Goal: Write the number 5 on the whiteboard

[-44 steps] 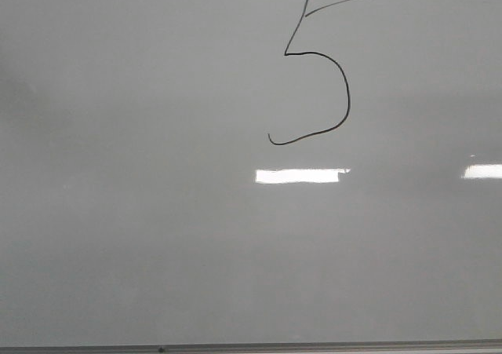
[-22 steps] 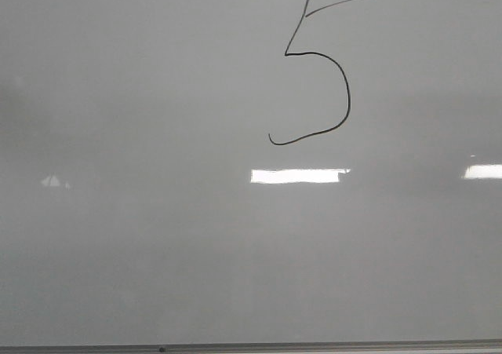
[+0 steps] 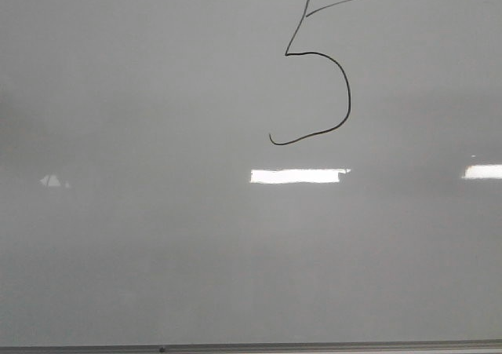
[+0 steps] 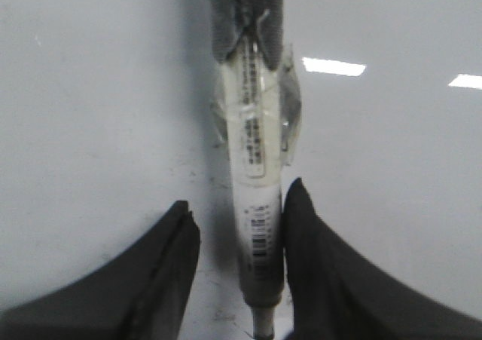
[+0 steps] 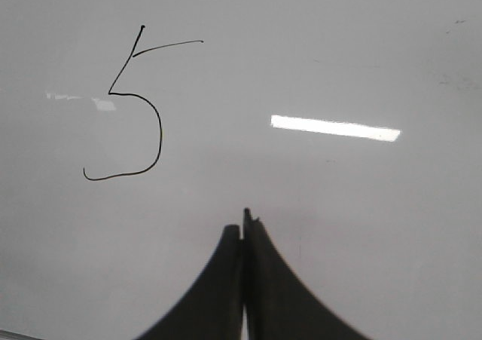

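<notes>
- The number 5 [image 3: 314,67] sits high on the whiteboard [image 3: 141,252], right of the middle; it looks finished.
- The left gripper [image 4: 237,219] holds the marker [image 4: 256,166] between its jaws, pointing along them.
- The right gripper [image 5: 245,231] has its jaws pressed together, empty, below and right of the number.

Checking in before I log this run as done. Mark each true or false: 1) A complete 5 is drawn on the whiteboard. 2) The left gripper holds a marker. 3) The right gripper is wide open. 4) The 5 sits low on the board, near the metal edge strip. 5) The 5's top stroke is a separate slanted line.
1) True: the number 5 shows stem, belly and top stroke on the whiteboard.
2) True: the marker sits between the fingers of the left gripper.
3) False: the right gripper has its fingers pressed together, with nothing seen between them.
4) False: in the front view it sits high on the board, far from the edge strip.
5) True.
</notes>
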Robot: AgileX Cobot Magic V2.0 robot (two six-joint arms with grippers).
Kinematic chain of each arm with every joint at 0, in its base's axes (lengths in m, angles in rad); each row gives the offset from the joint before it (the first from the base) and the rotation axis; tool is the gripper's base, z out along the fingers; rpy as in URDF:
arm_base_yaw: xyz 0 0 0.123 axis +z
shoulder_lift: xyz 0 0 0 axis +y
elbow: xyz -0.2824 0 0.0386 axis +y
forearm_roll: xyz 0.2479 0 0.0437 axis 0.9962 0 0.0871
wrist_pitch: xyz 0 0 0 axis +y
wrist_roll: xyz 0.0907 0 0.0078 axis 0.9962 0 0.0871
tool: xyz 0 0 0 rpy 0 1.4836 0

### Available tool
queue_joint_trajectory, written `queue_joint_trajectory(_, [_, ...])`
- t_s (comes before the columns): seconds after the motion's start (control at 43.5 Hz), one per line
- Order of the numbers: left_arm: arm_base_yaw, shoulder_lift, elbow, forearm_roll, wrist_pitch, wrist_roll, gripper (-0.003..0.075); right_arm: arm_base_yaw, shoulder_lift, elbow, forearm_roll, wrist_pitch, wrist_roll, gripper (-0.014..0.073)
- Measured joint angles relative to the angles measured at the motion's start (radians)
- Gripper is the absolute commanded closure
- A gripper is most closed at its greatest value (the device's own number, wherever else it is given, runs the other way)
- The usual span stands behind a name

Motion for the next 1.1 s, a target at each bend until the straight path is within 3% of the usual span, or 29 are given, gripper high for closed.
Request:
queue_joint_trajectory(0.207, [0.006, -0.015, 0.000, 0.000, 0.002, 0.000, 0.0146, 0.000, 0.000, 0.000, 0.000, 0.000, 0.000, 0.0666])
queue_joint_trajectory(0.459, [-0.002, -0.189, 0.002, -0.013, 0.107, 0.000, 0.0143, 0.000, 0.000, 0.000, 0.000, 0.000, 0.000, 0.0666])
queue_joint_trajectory(0.551, [-0.020, -0.285, 0.026, -0.073, 0.140, 0.028, 0.0201, 0.000, 0.000, 0.000, 0.000, 0.000, 0.000, 0.0666])
queue_joint_trajectory(0.643, [-0.060, -0.401, 0.073, -0.182, 0.162, 0.112, 0.0339, 0.000, 0.000, 0.000, 0.000, 0.000, 0.000, 0.0666])
queue_joint_trajectory(0.919, [-0.298, -0.747, 0.170, -0.583, 0.431, 0.593, 0.0729, 0.000, 0.000, 0.000, 0.000, 0.000, 0.000, 0.0666])
queue_joint_trajectory(1.102, [-0.380, -0.922, 0.225, -0.678, 0.517, 0.667, 0.0741, 0.000, 0.000, 0.000, 0.000, 0.000, 0.000, 0.0666])
